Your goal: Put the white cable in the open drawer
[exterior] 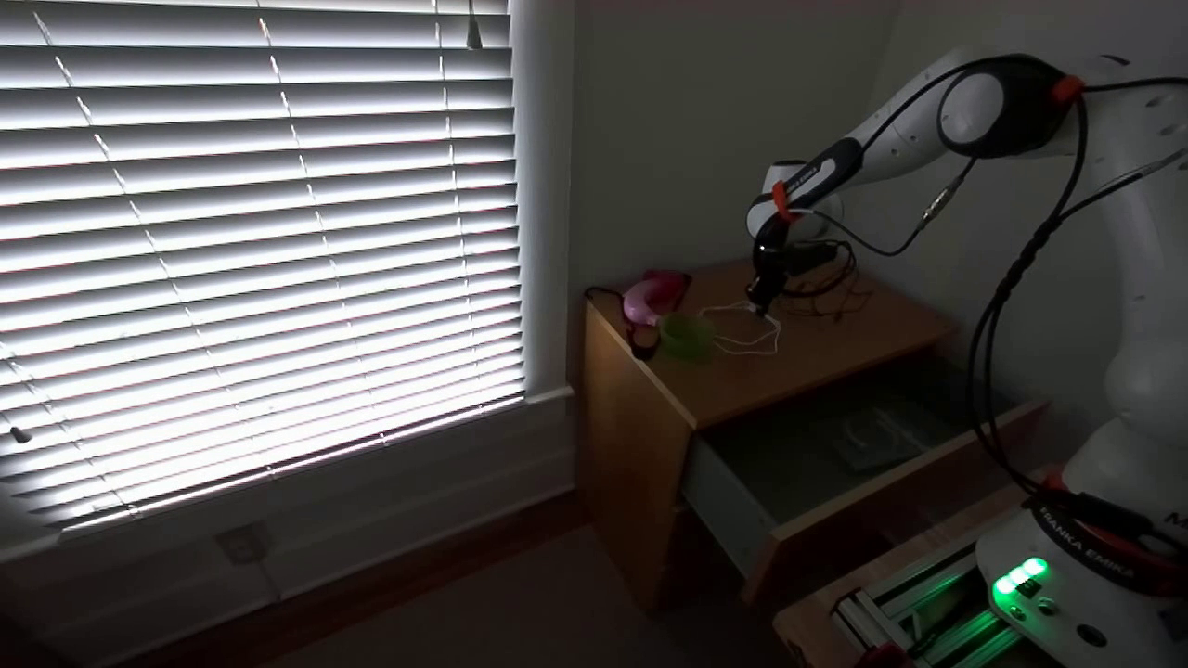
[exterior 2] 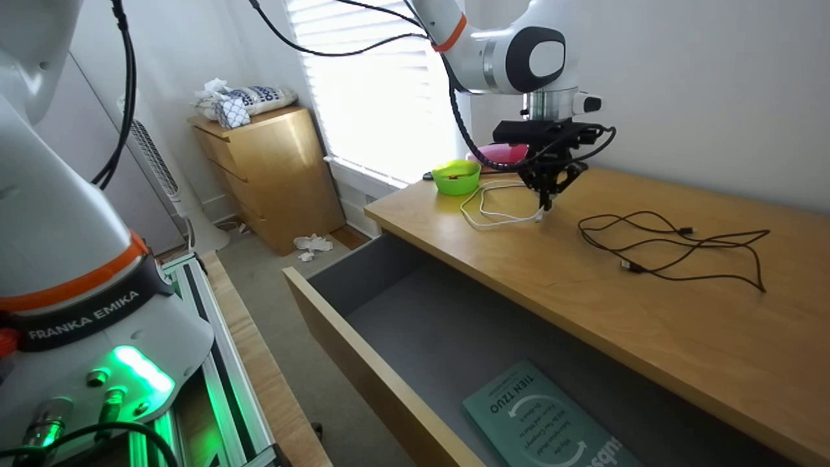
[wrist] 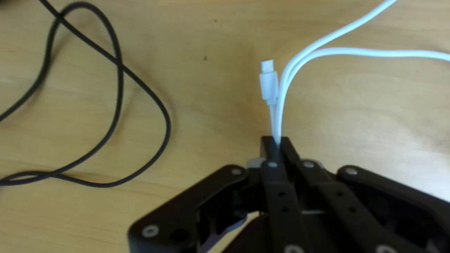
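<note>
A slatted window blind [exterior: 269, 241] glares bright in an exterior view, the rest of the room dim around it. The white robot arm [exterior: 993, 107] reaches across to a light-wood cabinet [exterior: 631, 455]. Below the cabinet top, the wide, shallow open drawer [exterior 2: 415, 318] juts well out, grey inside. At the arm's end hangs the dark gripper [wrist: 276, 142], pointing down, its fingers drawn together and pinching the white cable [wrist: 369, 52]; whether the tips touch the wood I cannot tell. A green book [exterior 2: 551, 415] lies flat in the drawer, TIEN TZUO printed on it. On the cabinet top, a pink item [exterior 2: 502, 154] sits near a corner, with a green bowl [exterior 2: 457, 178] just beside it. A dark cable [wrist: 120, 84] lies in loose loops on the wood, apart from the white cable. The white cable itself is on the cabinet top, looping out near the green bowl, two strands running from the pinch in the wrist view. Its white plug [wrist: 269, 82] pokes out just past the fingertips, alongside those strands
</note>
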You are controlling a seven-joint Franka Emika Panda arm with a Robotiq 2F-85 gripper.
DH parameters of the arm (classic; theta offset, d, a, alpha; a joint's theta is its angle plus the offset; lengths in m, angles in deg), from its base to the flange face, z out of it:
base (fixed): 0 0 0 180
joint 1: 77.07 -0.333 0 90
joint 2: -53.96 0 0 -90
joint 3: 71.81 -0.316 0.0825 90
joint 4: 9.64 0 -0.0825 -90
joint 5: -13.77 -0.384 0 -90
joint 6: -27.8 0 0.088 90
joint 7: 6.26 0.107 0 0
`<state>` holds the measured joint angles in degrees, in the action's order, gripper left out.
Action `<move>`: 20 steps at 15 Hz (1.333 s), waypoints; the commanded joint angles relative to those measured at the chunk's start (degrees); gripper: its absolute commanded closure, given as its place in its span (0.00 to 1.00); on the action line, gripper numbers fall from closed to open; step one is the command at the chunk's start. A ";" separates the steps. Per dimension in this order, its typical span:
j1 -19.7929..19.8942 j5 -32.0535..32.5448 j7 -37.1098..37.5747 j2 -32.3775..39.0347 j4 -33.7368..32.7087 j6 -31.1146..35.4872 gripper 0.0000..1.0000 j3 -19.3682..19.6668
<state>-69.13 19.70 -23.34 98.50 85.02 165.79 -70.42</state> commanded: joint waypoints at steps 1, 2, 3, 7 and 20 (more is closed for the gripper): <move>-2.02 2.58 4.24 -6.94 4.34 -6.04 0.99 3.09; -1.92 3.11 3.97 -8.84 5.18 -8.31 0.99 3.42; -1.90 3.91 3.87 -10.93 6.17 -11.29 0.99 3.95; -1.16 7.22 2.99 -19.04 10.01 -24.09 0.99 5.78; 6.42 9.22 -3.17 -35.43 29.63 -27.66 0.99 10.45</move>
<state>-64.89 28.62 -23.38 67.55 106.93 132.56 -60.69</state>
